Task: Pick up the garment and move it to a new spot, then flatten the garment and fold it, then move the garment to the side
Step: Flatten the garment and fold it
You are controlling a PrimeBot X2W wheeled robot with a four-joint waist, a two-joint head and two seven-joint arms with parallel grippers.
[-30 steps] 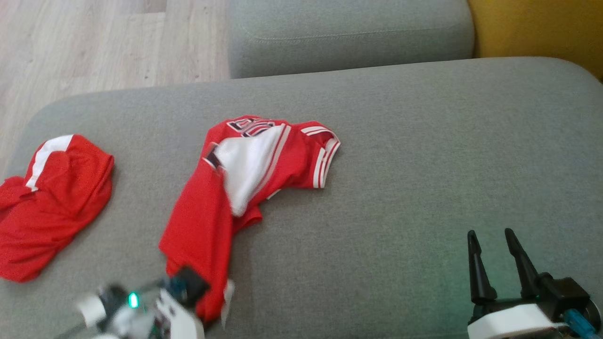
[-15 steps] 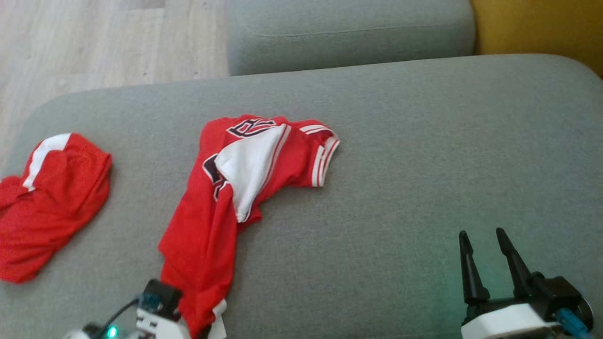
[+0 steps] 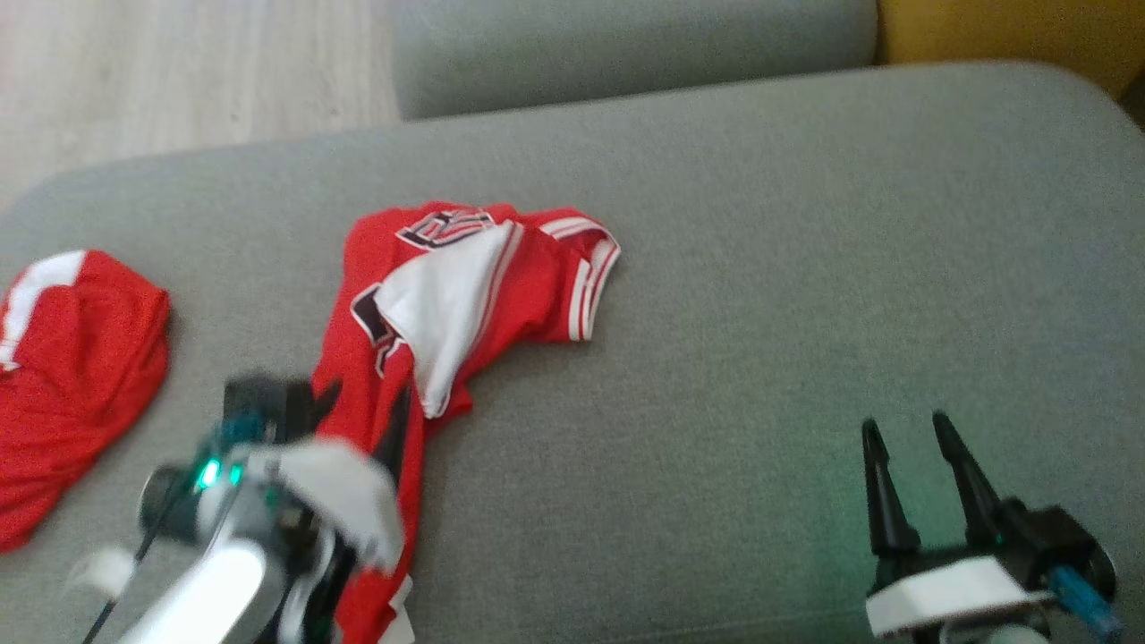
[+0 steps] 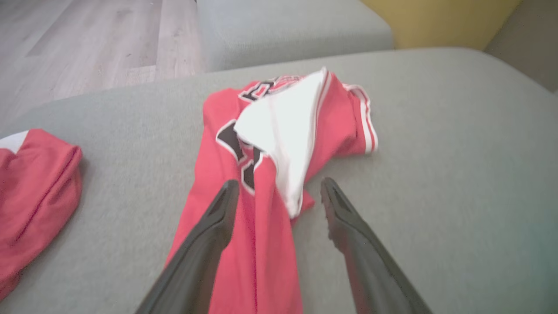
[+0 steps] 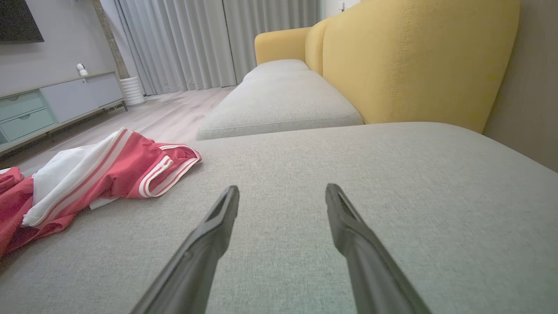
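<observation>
From the head, we see the grey sofa cushion [image 3: 760, 268] spreading across the scene. The garment [image 3: 501, 286], a red jersey with white trim and dark lettering, lies crumpled on the cushion's left-middle part, with a white panel folded over its upper half and a long red strip running toward the cushion's near edge. The left end effector [image 3: 362, 407] is blurred over the cushion's near-left part, above that red strip, its two dark fingers parted. The right end effector [image 3: 903, 425] sits over the cushion's near-right corner, spread open and empty, with bare cushion under it. A second red cloth [image 3: 80, 358] lies bunched at the cushion's far-left edge.

From the left wrist, we see the left end effector [image 4: 279, 183] standing wide open. One finger lies over the garment's [image 4: 340, 117] red strip, and the other over bare cushion [image 4: 436, 174] just beside the white panel's tip. It grips nothing; we cannot tell whether the fingers touch the fabric. The second red cloth [image 4: 35, 183] is at the cushion's left edge.

From the right wrist, we see the right end effector [image 5: 282, 188] open and holding nothing, low over the cushion [image 5: 392, 196]. The garment [image 5: 122, 170] rests toward the cushion's left side. A yellow backrest [image 5: 414, 65] rises along the cushion's right edge.
</observation>
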